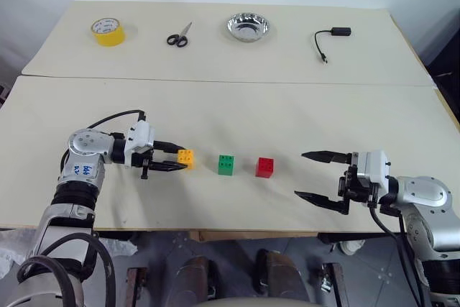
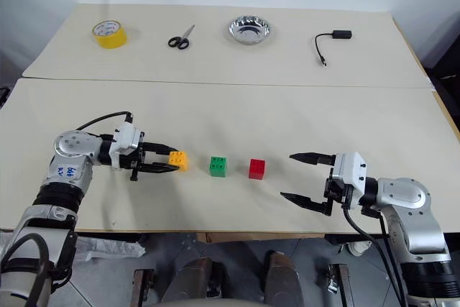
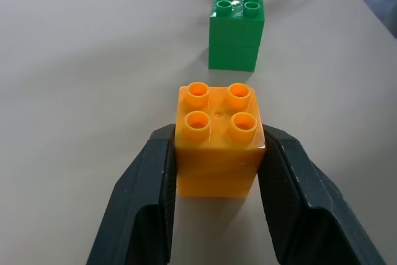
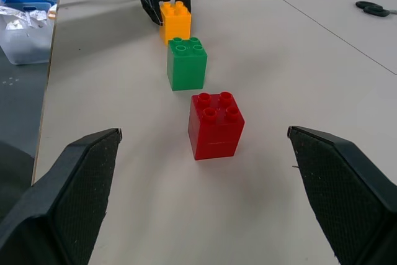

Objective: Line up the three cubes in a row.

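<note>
Orange-yellow plastic, hard and glossy, with four round studs on top: the small orange-yellow toy brick (image 3: pixel 217 141) sits between the left gripper (image 1: pixel 176 160)'s two black fingers (image 3: pixel 146 203), which are clamped against its flat side walls with the brick's base down on the pale tabletop (image 1: pixel 237 113). Just beyond the fingertips, along the way they point, stands the green studded plastic brick (image 1: pixel 226 165), apart from the orange one, and past that the red studded plastic brick (image 1: pixel 264 167), so the three already read as a near-straight line running from one gripper towards the other. I'd judge these bricks light, rigid and a bit slippery; the smooth opposite sides, low on the body and below the studs, look like the place to pinch, and a gentle squeeze ought to be enough, since a skewed grip could twist one out of line. The right gripper (image 1: pixel 318 175) hangs beyond the red brick with its fingers spread wide and nothing between them; the red brick lies ahead of that gap, short of the tips. Well behind everything, on the far table, lie a yellow roll of tape (image 1: pixel 108 31), black-handled scissors (image 1: pixel 178 37), a shiny metal bowl (image 1: pixel 248 26) and a black cable adapter (image 1: pixel 330 37).
</note>
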Tool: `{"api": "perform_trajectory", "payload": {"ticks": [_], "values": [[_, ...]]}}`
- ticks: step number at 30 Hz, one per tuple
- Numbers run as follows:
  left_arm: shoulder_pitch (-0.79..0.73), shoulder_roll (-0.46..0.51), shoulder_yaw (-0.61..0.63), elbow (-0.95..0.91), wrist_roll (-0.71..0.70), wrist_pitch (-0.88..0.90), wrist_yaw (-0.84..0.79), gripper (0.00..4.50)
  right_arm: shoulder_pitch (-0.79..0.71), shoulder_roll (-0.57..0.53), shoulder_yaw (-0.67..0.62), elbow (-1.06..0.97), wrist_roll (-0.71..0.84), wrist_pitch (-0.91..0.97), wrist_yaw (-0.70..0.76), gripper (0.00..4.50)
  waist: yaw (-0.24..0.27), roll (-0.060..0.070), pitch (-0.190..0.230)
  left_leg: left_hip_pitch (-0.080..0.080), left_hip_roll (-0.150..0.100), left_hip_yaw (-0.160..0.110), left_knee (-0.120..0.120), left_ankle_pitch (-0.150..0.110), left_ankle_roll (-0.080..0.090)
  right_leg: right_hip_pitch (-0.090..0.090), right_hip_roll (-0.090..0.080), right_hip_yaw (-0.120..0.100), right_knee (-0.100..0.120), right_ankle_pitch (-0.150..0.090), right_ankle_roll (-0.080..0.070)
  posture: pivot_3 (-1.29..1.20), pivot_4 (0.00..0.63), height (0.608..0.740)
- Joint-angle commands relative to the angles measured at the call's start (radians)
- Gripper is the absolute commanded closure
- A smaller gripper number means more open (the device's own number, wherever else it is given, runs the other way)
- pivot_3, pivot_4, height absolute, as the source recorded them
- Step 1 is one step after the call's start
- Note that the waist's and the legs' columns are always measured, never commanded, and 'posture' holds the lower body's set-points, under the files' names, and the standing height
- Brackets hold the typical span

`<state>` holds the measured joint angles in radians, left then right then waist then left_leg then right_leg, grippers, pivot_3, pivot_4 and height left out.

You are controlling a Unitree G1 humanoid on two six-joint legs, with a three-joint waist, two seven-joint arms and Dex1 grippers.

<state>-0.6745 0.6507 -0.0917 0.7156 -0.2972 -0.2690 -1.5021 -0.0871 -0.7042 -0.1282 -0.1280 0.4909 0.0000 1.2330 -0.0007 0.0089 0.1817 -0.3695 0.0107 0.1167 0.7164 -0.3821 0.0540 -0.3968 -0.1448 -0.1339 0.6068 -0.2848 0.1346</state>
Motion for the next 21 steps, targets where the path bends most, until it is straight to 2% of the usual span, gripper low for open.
{"api": "perform_trajectory", "payload": {"ticks": [1,11,13,16,20,21], "values": [[0.034,0.021,-0.03,-0.062,-0.024,0.022,-0.112,3.03,-0.021,-0.016,-0.02,0.002,0.009,-0.011,0.01,0.0,0.0,0.0,0.0,0.0,0.0,0.0,0.0,0.0,0.0,0.0,0.0,0.0,0.0,0.0,0.0,0.0,0.15,0.74],[0.048,0.034,-0.033,-0.075,-0.019,0.03,-0.091,3.03,-0.053,0.0,0.008,0.031,-0.002,-0.016,0.028,0.0,-0.001,0.0,0.0,0.0,0.0,0.0,0.0,0.0,0.0,0.0,0.0,0.0,0.0,0.0,0.0,0.0,0.15,0.74],[0.049,0.032,-0.03,-0.074,-0.019,0.027,-0.085,2.28,-0.053,-0.002,0.012,0.031,0.005,-0.006,0.036,0.0,0.0,0.0,0.0,0.0,0.0,0.0,0.0,0.0,0.0,0.0,0.0,0.0,0.0,0.0,0.0,0.0,0.15,0.74],[0.061,0.037,-0.018,-0.092,-0.024,0.036,-0.069,1.44,-0.055,-0.003,0.021,0.029,0.016,0.013,0.049,0.0,-0.001,0.0,0.0,0.0,0.0,0.0,0.0,0.0,0.0,0.0,0.0,0.0,0.0,0.0,0.0,0.0,0.15,0.74],[0.124,0.075,0.055,-0.184,-0.076,0.066,-0.025,0.19,-0.083,-0.01,0.024,0.05,0.027,0.026,0.076,0.0,-0.002,0.0,0.0,0.0,0.0,0.0,0.0,0.0,0.0,0.0,0.0,0.0,0.0,0.0,0.0,0.0,0.15,0.74],[0.145,0.086,0.076,-0.214,-0.089,0.077,-0.016,0.04,-0.09,-0.013,0.022,0.058,0.029,0.026,0.082,0.0,-0.003,0.0,0.0,0.0,0.0,-0.001,0.0,0.0,0.0,0.0,0.0,0.0,0.0,0.0,0.0,0.0,0.15,0.74]]}}
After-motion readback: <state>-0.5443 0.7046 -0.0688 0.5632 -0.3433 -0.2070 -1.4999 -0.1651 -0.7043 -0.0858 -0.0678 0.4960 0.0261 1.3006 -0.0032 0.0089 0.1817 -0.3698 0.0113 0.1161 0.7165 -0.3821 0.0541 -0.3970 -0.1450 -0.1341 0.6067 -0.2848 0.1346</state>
